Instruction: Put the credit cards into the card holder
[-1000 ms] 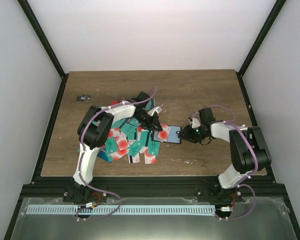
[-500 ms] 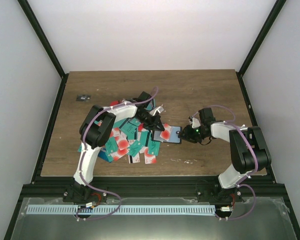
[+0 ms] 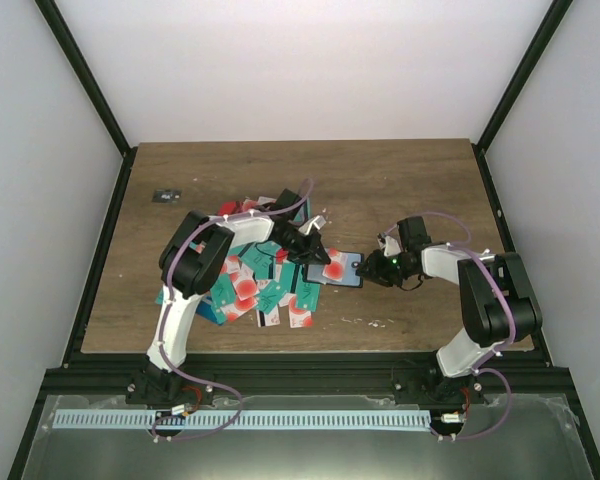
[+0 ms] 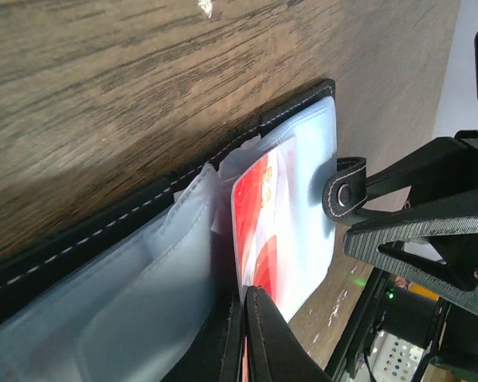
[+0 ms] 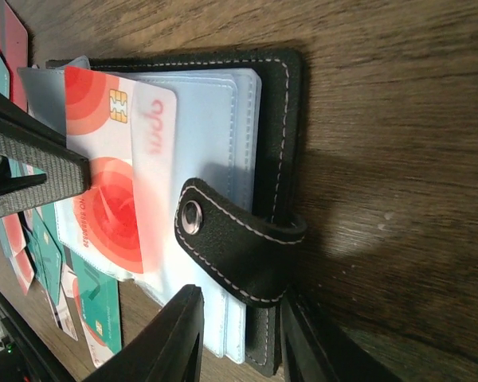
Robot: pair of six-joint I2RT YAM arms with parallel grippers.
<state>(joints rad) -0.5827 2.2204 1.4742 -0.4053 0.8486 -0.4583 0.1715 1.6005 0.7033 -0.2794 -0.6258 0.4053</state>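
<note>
Left tool: clamped on red-circle credit card, partly in open card holder's clear sleeve. Right tool: narrowly parted, closing on card holder's edge.

Bright even overhead light, soft shadows, blurry wrist foregrounds

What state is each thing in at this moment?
Card holder: open, flat on the table.
Tab: unsnapped.
Card: partly in the open holder's clear sleeve, one end pinched.
Left fingers: shut on the card.
Right fingers: closing on the holder's edge.
Loose cards: heaped on the table.
</note>
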